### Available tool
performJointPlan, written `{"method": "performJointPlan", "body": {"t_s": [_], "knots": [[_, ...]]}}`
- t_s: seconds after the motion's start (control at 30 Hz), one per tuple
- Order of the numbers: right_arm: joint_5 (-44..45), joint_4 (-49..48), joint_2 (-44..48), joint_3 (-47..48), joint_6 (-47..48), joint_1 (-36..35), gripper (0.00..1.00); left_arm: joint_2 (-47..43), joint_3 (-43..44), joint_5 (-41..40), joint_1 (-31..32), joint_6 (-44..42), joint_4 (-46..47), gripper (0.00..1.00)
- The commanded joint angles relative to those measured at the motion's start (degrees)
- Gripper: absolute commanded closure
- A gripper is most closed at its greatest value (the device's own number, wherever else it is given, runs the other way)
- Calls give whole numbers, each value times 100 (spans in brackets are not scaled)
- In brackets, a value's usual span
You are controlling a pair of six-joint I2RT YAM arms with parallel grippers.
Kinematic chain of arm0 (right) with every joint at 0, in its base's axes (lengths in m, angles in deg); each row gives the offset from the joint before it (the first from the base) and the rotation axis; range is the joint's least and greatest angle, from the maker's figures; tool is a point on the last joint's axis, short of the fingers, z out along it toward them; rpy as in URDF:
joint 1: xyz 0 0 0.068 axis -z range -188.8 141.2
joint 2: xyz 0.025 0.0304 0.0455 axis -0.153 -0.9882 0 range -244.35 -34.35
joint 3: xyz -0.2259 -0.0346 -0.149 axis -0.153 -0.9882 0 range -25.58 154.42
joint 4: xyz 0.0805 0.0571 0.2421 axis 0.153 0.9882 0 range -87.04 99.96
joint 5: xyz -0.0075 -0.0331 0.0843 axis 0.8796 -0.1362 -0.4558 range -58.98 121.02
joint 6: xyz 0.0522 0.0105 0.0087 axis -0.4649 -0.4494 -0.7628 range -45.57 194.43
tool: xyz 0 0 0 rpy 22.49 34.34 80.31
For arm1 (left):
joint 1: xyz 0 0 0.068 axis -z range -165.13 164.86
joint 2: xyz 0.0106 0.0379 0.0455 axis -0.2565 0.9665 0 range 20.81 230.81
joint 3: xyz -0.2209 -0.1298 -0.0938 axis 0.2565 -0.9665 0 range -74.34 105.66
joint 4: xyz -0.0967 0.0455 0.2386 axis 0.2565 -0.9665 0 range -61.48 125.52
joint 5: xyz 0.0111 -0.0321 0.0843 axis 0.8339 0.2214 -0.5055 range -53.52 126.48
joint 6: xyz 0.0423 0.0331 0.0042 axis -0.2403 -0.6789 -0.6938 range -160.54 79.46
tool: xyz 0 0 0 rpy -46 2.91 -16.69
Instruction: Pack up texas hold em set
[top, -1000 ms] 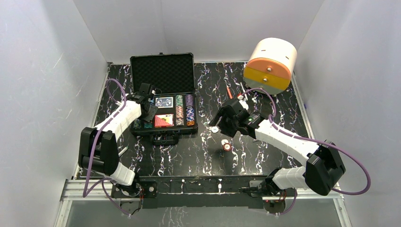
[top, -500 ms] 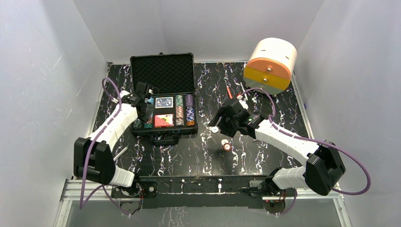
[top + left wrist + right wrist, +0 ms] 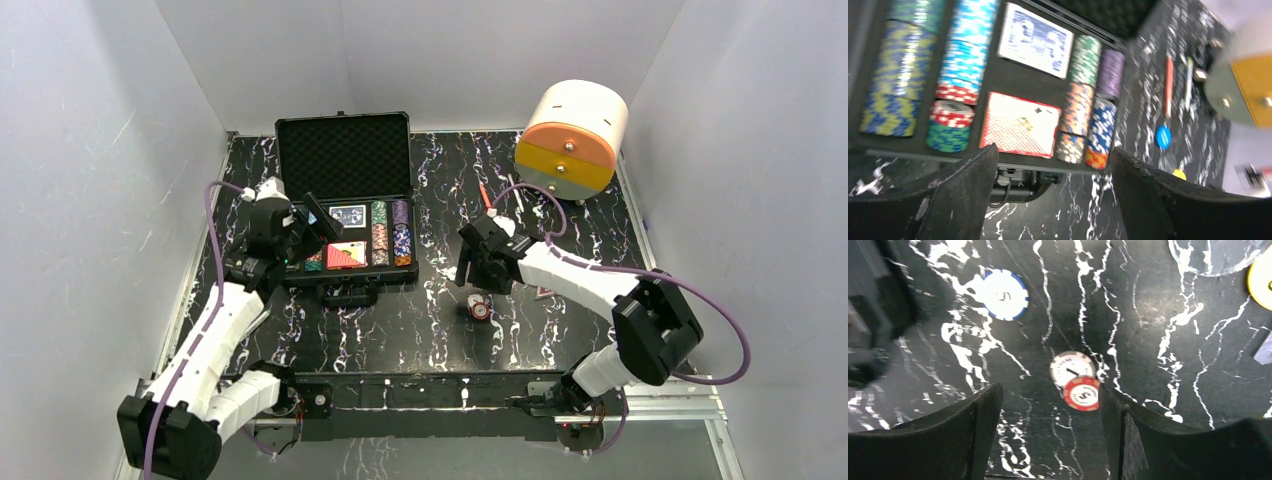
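Raised higher above the table, the left gripper (image 3: 318, 222) now hangs with fingers apart and empty over the near-left rim of the open case (image 3: 345, 158). The case sits by the far-left corner and holds two card decks, a blue deck (image 3: 1035, 40) and a red deck (image 3: 1020, 125), among four columns of chips (image 3: 960, 50). The right gripper (image 3: 1048, 390) has slid toward the near edge at mid-table, jaws apart and empty, above three loose chips: a red chip (image 3: 1081, 393) touching a white chip (image 3: 1070, 366), and a blue-rimmed chip (image 3: 1006, 294) lying apart.
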Motion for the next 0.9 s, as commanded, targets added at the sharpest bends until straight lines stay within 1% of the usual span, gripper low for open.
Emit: {"method": "performJointPlan", "body": {"t_s": [0.0, 0.07, 0.17, 0.27, 0.4, 0.5, 0.7, 0.77, 0.87], "knots": [[103, 519, -157, 114, 525, 13, 22, -406, -508, 1944, -1, -1143, 1272, 17], [22, 549, -197, 32, 576, 22, 22, -372, -579, 2295, -2, -1176, 1425, 15], [-159, 507, -298, -86, 745, 20, 22, -250, -571, 2495, 1, -1207, 1481, 14], [-364, 455, -450, -161, 919, 13, 24, -189, -516, 2524, 3, -1267, 1475, 14], [-366, 613, -680, -105, 1055, -14, 30, -194, -497, 2550, -4, -1311, 1492, 14], [-311, 699, -780, -64, 1157, -37, 31, -218, -528, 2538, 3, -1294, 1489, 13], [-518, 609, -972, -105, 1405, -41, 32, -236, -583, 2514, 4, -1224, 1533, 13], [-529, 515, -1010, -151, 1436, -45, 34, -238, -578, 2507, 3, -1225, 1536, 13], [-513, 397, -1063, -200, 1478, -48, 42, -226, -566, 2498, 3, -1233, 1526, 13]]}}
